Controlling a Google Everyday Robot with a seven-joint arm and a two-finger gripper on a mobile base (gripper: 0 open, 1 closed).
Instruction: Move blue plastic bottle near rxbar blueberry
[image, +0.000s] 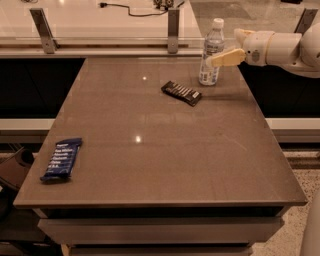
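Observation:
The blue plastic bottle (208, 74) stands upright at the far right of the brown table (165, 150), clear with a white cap and a white-and-blue label. My gripper (220, 52) reaches in from the right at the bottle's mid height. It is open, with the near yellowish finger (227, 57) crossing in front of the bottle. The far finger shows to the right of it. The rxbar blueberry (62, 159), in a dark blue wrapper with white text, lies flat near the table's front left corner, far from the bottle.
A black wrapped bar (181, 93) lies just left of and in front of the bottle. A pale counter with metal posts (173, 30) runs behind the table. Dark gaps border the table on the left and right.

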